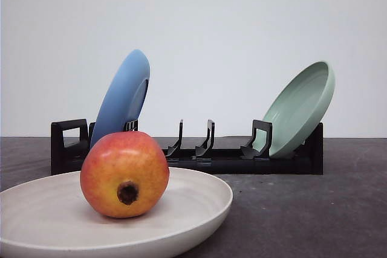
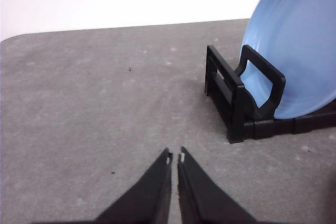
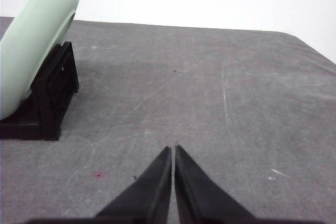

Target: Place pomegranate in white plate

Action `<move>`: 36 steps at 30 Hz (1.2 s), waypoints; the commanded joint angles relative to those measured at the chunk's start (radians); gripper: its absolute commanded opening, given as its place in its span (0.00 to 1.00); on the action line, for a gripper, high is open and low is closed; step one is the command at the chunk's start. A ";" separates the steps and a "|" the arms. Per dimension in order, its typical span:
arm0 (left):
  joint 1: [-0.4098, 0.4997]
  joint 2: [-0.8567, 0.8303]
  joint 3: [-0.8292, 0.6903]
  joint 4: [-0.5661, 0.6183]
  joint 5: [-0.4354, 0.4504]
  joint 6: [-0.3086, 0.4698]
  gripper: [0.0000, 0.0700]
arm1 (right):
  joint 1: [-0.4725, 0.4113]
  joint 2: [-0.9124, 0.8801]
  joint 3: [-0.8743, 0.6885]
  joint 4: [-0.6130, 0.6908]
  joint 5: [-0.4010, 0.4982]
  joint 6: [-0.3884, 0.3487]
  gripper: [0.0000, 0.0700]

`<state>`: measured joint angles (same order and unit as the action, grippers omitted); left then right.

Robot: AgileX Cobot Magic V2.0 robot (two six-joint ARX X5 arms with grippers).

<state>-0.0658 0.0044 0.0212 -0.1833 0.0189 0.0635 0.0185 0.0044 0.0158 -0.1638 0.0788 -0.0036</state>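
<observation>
The pomegranate, red fading to orange-yellow with its dark calyx facing the camera, rests inside the white plate at the front left of the table. My left gripper is shut with nothing between its black fingers, above bare grey table near the blue plate's end of the rack. Over bare table beside the pale green plate's end of the rack, my right gripper is also shut and holds nothing.
A black dish rack stands across the back of the grey table. A blue plate leans in its left end and a pale green plate in its right end. The middle slots hold nothing.
</observation>
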 commanded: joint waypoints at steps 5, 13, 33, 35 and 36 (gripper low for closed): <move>0.001 -0.002 -0.010 -0.004 0.005 0.010 0.00 | -0.002 -0.001 -0.005 0.006 0.001 0.007 0.00; 0.001 -0.002 -0.010 -0.004 0.005 0.010 0.00 | -0.002 -0.001 -0.005 0.006 0.001 0.007 0.00; 0.001 -0.002 -0.010 -0.004 0.005 0.010 0.00 | -0.002 -0.001 -0.005 0.006 0.001 0.007 0.00; 0.001 -0.002 -0.010 -0.004 0.005 0.010 0.00 | -0.002 -0.001 -0.005 0.006 0.001 0.007 0.00; 0.001 -0.002 -0.010 -0.004 0.005 0.010 0.00 | -0.002 -0.001 -0.005 0.006 0.001 0.007 0.00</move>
<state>-0.0658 0.0044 0.0212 -0.1833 0.0189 0.0635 0.0185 0.0044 0.0158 -0.1638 0.0788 -0.0036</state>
